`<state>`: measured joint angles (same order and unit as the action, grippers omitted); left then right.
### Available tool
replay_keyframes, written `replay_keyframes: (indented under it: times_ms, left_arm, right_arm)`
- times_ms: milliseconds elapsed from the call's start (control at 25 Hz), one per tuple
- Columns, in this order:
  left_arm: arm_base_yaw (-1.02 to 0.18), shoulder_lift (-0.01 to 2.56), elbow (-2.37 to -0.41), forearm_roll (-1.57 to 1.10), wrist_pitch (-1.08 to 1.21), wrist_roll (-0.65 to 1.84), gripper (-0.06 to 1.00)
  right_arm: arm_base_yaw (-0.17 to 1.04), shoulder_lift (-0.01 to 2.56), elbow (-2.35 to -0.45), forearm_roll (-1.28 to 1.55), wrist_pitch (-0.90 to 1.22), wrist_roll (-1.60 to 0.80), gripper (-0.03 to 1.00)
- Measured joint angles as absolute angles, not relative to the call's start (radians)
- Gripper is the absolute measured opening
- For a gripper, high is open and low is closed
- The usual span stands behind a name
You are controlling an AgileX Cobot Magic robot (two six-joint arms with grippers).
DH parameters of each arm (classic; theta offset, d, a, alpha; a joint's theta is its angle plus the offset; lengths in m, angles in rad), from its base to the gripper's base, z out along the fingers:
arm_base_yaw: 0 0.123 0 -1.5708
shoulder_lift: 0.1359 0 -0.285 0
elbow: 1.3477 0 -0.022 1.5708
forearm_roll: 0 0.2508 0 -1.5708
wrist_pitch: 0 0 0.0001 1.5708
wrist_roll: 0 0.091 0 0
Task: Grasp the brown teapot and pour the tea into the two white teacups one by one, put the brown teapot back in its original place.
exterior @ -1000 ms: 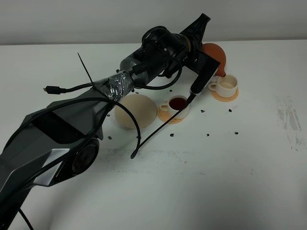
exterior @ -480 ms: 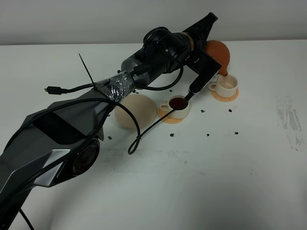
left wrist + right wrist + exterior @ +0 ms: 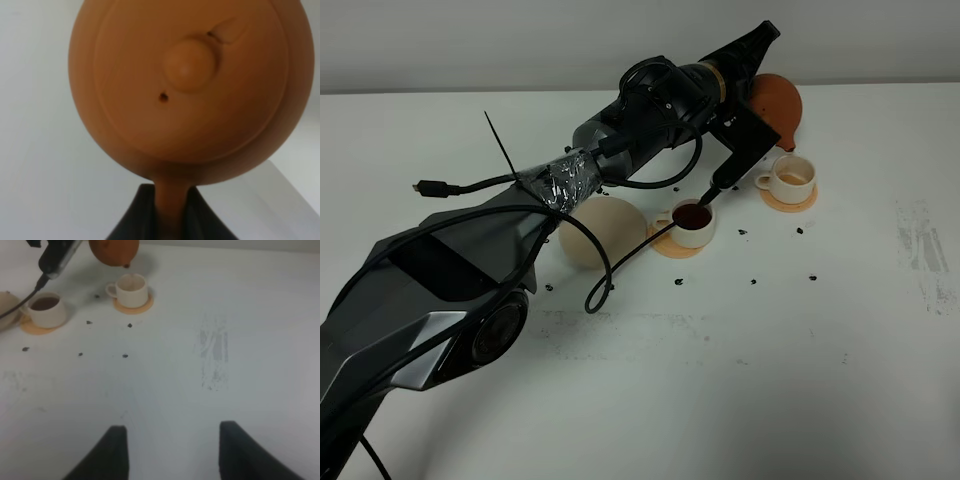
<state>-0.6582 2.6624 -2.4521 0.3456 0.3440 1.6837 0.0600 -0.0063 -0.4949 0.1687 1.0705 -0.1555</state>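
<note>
The brown teapot (image 3: 780,104) hangs tipped above the table at the far right, its spout pointing down over the right-hand white teacup (image 3: 791,178). My left gripper (image 3: 760,60) is shut on its handle. The left wrist view shows the lid and knob of the teapot (image 3: 190,85), with the left gripper (image 3: 170,212) clamped on the handle. The other white teacup (image 3: 693,222) holds dark tea. A beige domed object (image 3: 603,230) sits bare to its left. My right gripper (image 3: 172,450) hovers open over bare table, far from the teapot (image 3: 114,251) and the teacups (image 3: 131,289).
Each cup stands on an orange coaster (image 3: 788,200). Small dark specks (image 3: 754,281) dot the white table around the cups. A loose black cable (image 3: 620,265) from the left arm hangs over the domed object. A scuffed patch (image 3: 925,250) marks the right side.
My left gripper has carried the teapot slightly up and to the right. The right-hand cup now shows a brownish tint inside. The hanging cable has swung a little left.
</note>
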Motion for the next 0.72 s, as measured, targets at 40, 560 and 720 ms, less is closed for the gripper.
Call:
replay_keyframes:
  times_ms: [40,560,720]
  left_arm:
    - [-0.658,2.662,-2.452,0.346,0.342,1.684,0.11]
    - [-0.662,2.662,-2.452,0.359,0.333,1.725,0.11]
    - [-0.664,2.662,-2.452,0.371,0.324,1.731,0.11]
  right_arm:
    - [0.060,-0.006,-0.495,0.169,1.070,-0.156,0.43]
    - [0.060,-0.006,-0.495,0.169,1.070,-0.156,0.43]
    - [0.060,-0.006,-0.495,0.169,1.070,-0.156,0.43]
